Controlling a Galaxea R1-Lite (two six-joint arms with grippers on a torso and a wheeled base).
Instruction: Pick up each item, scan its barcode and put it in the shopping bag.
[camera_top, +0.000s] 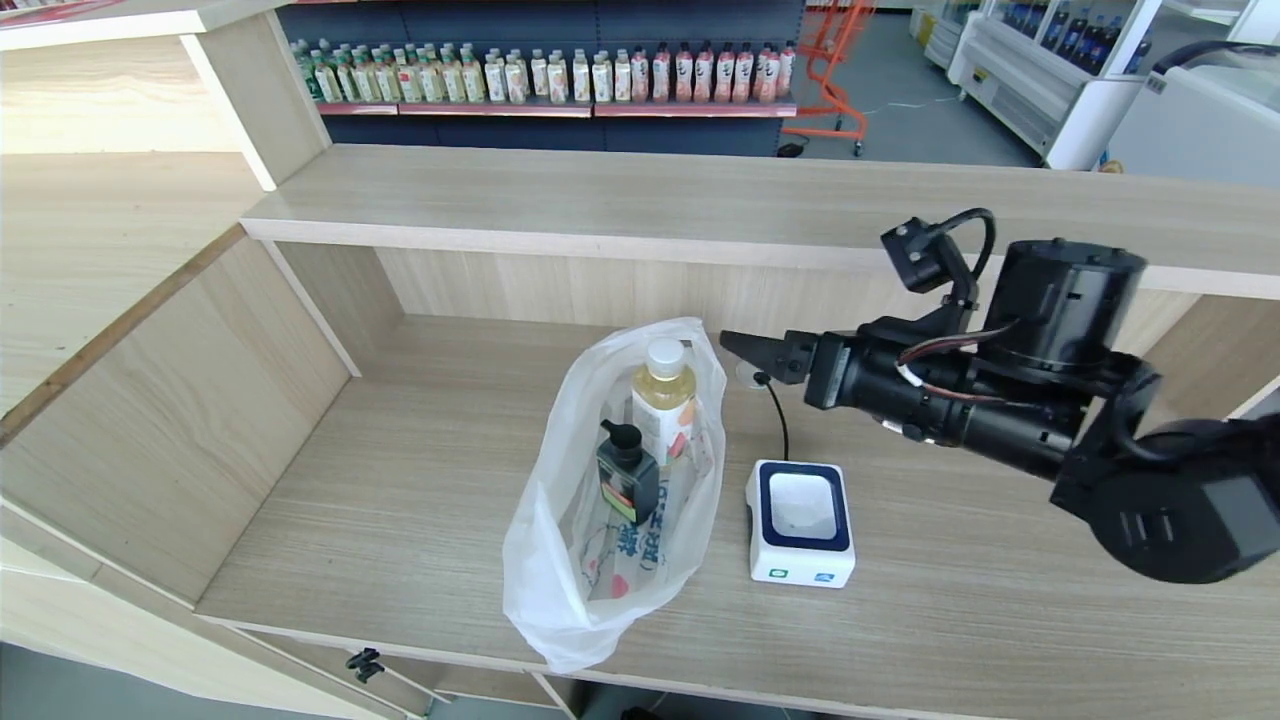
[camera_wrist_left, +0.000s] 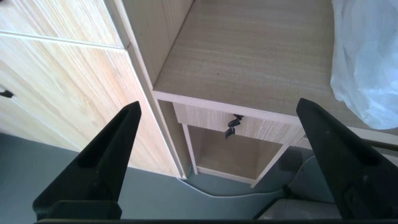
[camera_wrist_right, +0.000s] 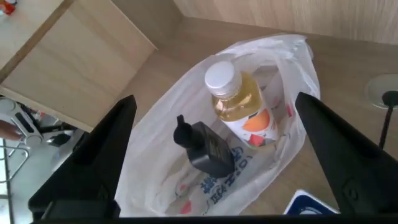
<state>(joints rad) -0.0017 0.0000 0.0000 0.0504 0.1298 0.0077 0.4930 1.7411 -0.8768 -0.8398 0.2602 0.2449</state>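
Observation:
A white plastic shopping bag (camera_top: 560, 560) lies open on the wooden counter (camera_top: 400, 500). Inside it stand a bottle of yellow drink (camera_top: 663, 400) with a white cap and a dark pump bottle (camera_top: 628, 480). My right gripper (camera_top: 738, 345) hangs just right of the bag's far rim, open and holding nothing. From its wrist I look down on the bag (camera_wrist_right: 155, 168), the drink bottle (camera_wrist_right: 239, 106) and the pump bottle (camera_wrist_right: 208, 149) between the open gripper (camera_wrist_right: 216, 101). My left gripper (camera_wrist_left: 219, 107) is open and empty above the counter's front edge, near a corner of the bag (camera_wrist_left: 367, 62).
A white barcode scanner (camera_top: 800, 520) with a dark-framed window lies right of the bag, its black cable (camera_top: 778, 410) running to the back. A raised ledge (camera_top: 700, 200) walls the counter behind and a side panel (camera_top: 180, 420) on the left. A drawer key (camera_wrist_left: 233, 124) hangs below the front edge.

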